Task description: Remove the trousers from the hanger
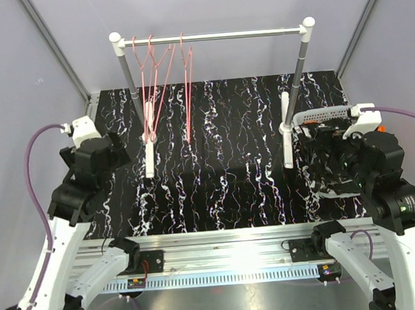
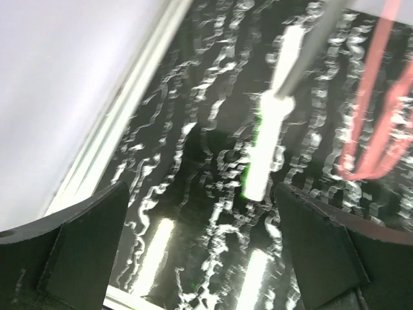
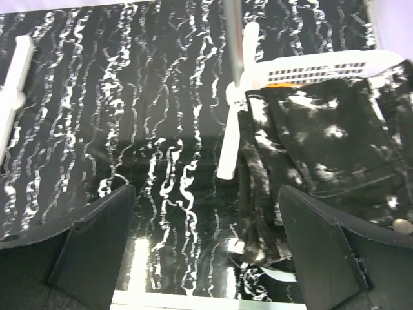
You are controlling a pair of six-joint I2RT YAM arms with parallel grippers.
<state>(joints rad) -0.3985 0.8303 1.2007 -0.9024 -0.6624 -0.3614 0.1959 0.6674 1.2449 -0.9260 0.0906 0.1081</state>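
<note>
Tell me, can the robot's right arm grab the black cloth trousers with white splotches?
Probably yes. The black trousers lie just ahead of the open right gripper, by the white slotted basket, and nothing sits between gripper and cloth.

Blk trousers (image 3: 335, 148) w/ wht splotches

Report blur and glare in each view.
Top external: sharp, with glare on the metal rail at the near edge. Left wrist: motion-blurred, smearing the rack foot and pink hangers; light streaks on the tabletop. Right wrist: fairly sharp on the black trousers, slight glare low on the tabletop.
</note>
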